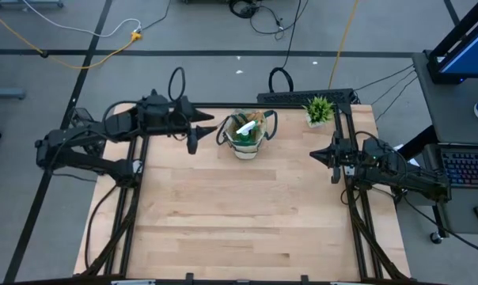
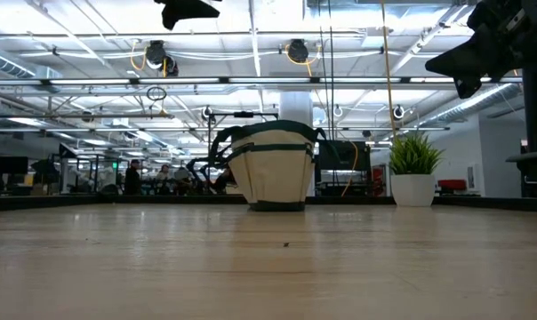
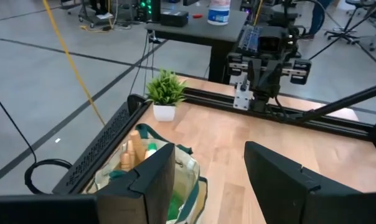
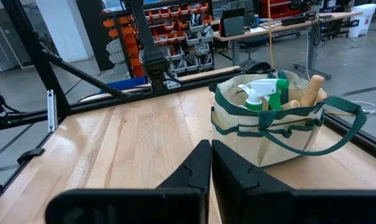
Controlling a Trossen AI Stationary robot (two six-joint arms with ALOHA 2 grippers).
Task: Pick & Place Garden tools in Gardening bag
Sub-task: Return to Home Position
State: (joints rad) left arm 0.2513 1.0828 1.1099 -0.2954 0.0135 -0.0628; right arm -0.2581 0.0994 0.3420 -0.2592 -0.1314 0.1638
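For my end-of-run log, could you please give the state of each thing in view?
gardening bag: upright, tools inside
spray bottle: in the bag, nozzle up
wooden handles: sticking out of the bag
potted plant: upright
left gripper: open, empty, beside the bag
right gripper: shut, empty, away from the bag

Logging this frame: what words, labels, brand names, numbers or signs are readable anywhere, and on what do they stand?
No text can be read in any view.
gardening bag: no print shows on its fabric.
spray bottle: no label shows.
bottle on the far desk: has a label, too blurred to read.
storage bins in the room behind: no markings that can be read.
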